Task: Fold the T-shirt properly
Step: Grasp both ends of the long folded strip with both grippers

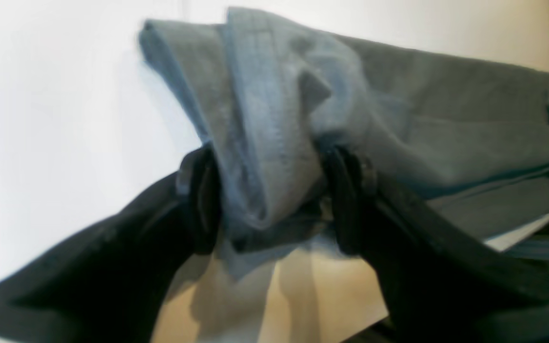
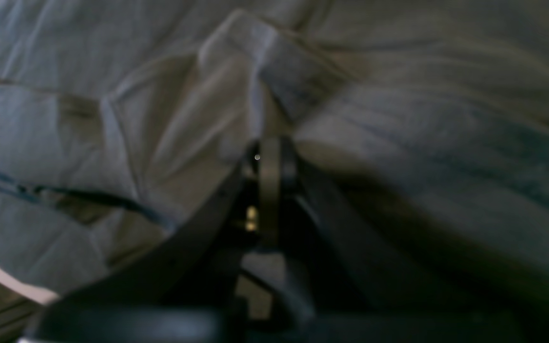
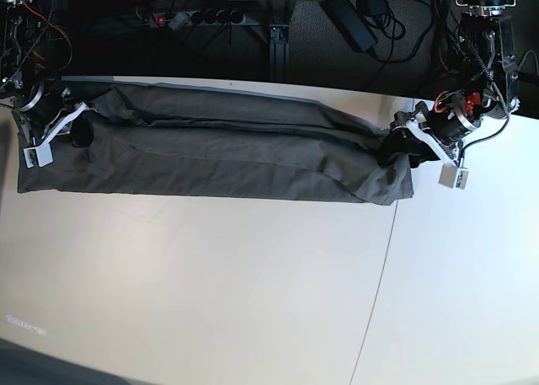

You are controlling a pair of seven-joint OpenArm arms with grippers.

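Fabric of the T-shirt (image 3: 219, 153) lies as a long folded band across the far side of the table (image 3: 253, 292). Left tool (image 1: 269, 200) stands partly open, its jaws around a bunched hem at the band's end. Right tool (image 2: 269, 157) is nearly closed, pinching cloth at the opposite end.

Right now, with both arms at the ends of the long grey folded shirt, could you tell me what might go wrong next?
1. The left gripper is still partly open around a thick bunched wad of the dark grey-olive cotton T-shirt; layers could slip out unevenly when pulled.
2. The right gripper seems shut on only a thin pinch of fabric, which may pull free.
3. The shirt's far edge lies close to the back rim of the white table; dragging it back could send it over.
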